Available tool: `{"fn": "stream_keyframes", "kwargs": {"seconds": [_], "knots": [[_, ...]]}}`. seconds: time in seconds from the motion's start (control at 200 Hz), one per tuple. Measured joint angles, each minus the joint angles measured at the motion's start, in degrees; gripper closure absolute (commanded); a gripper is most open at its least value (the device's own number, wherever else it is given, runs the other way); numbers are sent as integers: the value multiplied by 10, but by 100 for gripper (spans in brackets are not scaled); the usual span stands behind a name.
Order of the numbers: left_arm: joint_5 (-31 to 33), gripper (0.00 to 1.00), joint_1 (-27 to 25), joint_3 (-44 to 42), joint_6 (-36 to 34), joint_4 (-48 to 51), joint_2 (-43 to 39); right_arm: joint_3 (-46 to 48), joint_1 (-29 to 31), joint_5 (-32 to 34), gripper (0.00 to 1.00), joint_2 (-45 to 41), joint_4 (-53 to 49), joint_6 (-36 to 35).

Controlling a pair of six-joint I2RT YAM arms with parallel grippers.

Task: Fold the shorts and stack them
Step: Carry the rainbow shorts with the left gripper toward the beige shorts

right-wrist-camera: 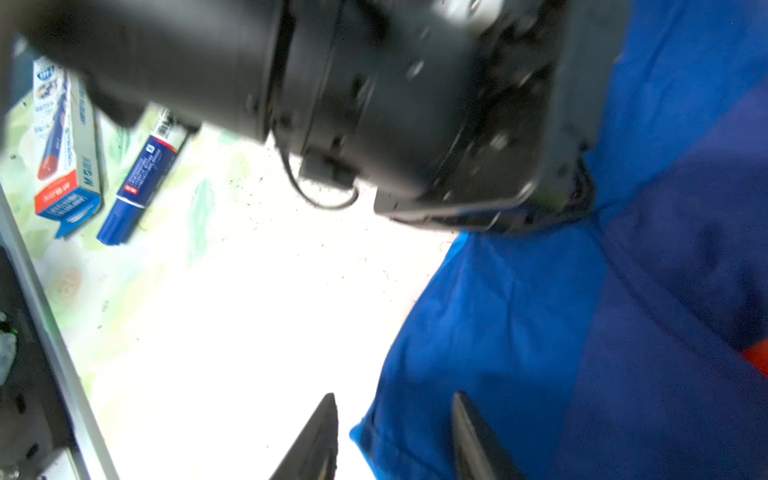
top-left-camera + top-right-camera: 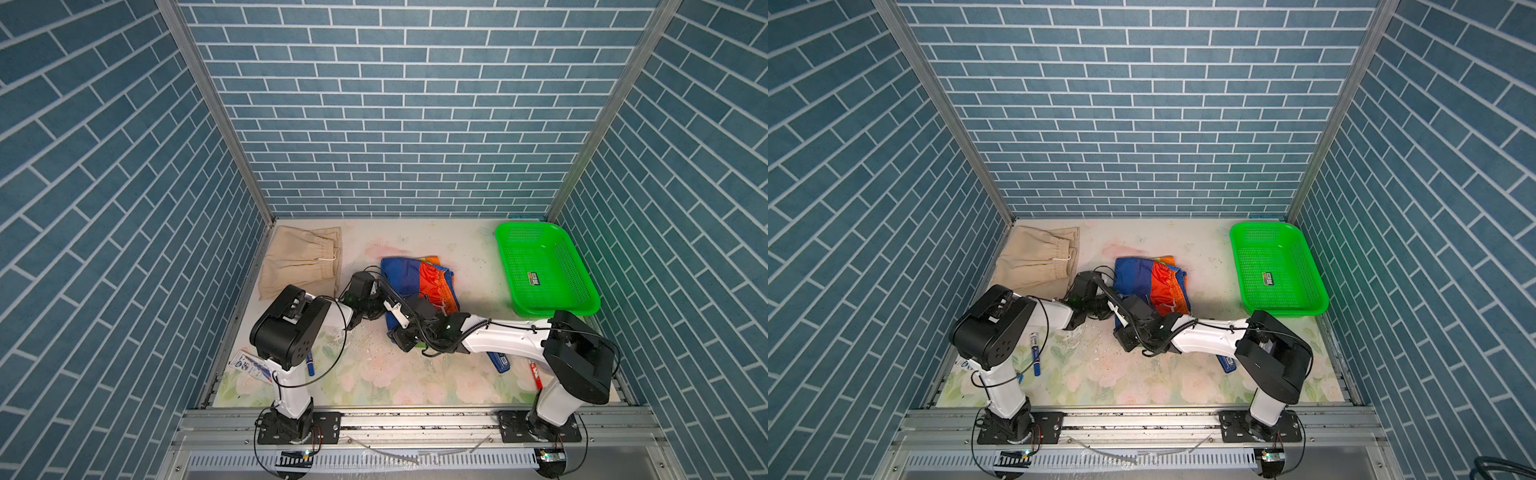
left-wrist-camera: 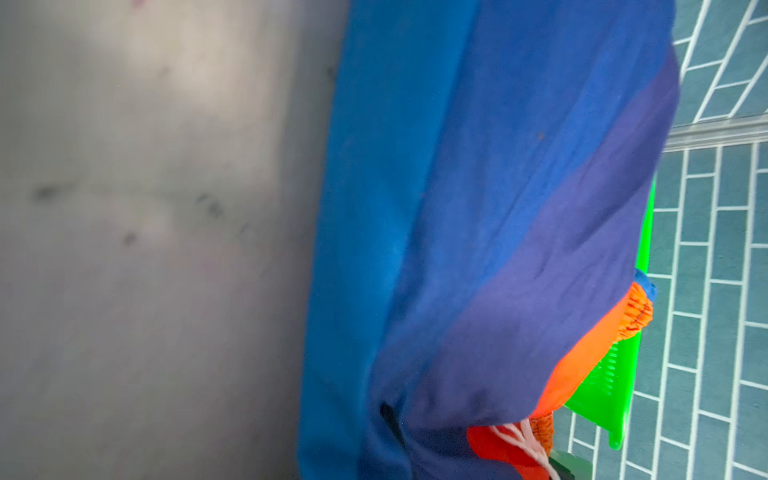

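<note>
so, your beige shorts (image 2: 299, 262) lie folded in the worktop's (image 2: 395, 374) far left corner; the striped shorts (image 2: 415, 282), mid-worktop, look half folded and unstacked, left gripper (image 2: 388, 309) pinching their edge, right gripper (image 1: 395, 415) parted.

The right arm (image 2: 498, 336) hides the rainbow shorts' (image 2: 419, 278) near edge (right tool (image 1: 392, 399) blurred, its base cropped).

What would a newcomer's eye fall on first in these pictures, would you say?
The striped shorts, vivid blue, orange and red, lie bunched mid-table, with the left arm and right arm bent in over their near edge. A bright green basket sits in the far right corner of the table, and beige shorts lie flat in the far left corner.
</note>
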State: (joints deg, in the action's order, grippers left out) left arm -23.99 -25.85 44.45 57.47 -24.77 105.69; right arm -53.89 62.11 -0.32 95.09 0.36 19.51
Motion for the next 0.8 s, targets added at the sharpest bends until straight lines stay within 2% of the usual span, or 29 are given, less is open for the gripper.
{"fn": "stream_keyframes", "kwargs": {"seconds": [0.21, 0.395, 0.8], "knots": [[19, 100, 18, 122, -91, 175, -6, 61, -37, 30, 47, -82, 11, 2], [63, 100, 47, 256, -190, 337, -6, 117, -84, 58, 47, -156, 20, 9], [116, 100, 67, 409, -301, 508, 57, 145, -115, 86, 47, -181, 19, 12]]}}
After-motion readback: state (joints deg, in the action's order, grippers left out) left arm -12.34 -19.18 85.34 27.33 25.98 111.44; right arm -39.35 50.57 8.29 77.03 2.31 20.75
